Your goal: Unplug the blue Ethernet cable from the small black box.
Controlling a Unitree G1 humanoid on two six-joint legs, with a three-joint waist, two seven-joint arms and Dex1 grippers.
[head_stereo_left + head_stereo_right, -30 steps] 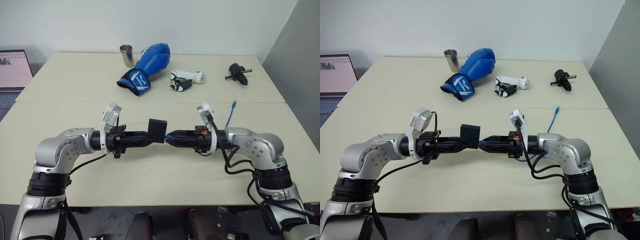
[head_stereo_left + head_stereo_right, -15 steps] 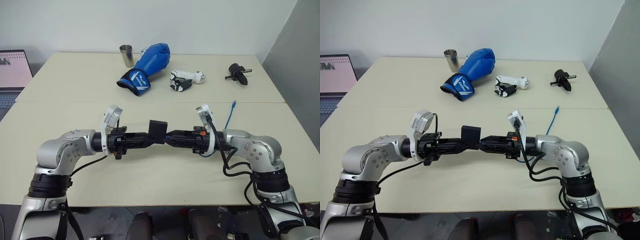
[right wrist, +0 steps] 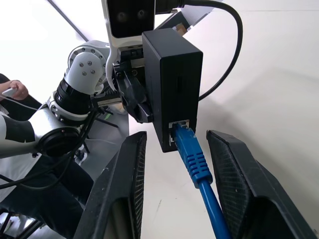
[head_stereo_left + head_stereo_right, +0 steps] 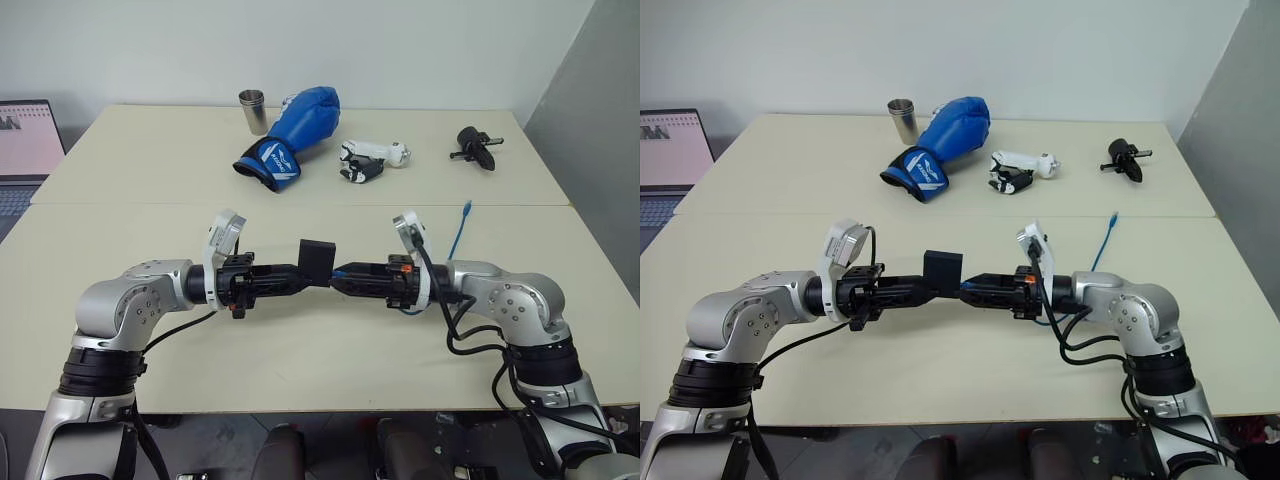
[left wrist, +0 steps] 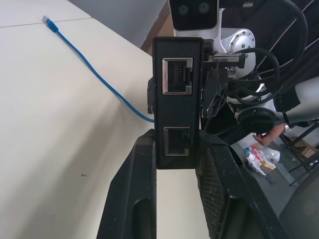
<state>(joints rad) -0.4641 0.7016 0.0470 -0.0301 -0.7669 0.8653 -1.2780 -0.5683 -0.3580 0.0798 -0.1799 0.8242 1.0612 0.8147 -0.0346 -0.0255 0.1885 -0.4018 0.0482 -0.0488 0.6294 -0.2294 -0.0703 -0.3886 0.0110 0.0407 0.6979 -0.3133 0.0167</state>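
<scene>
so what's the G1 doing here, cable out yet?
Not yet. The left tool is shut on the small matte black plastic box, holding it above the beige table. The thin bright blue Ethernet cable is still plugged into the box's lower port. The right tool has a finger on either side of the plug, jaws apart, not clamped on it.

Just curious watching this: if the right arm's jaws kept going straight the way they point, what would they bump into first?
Most likely the small black box held by the left gripper. The right gripper straddles the blue Ethernet cable, whose plug sits in the box.
</scene>
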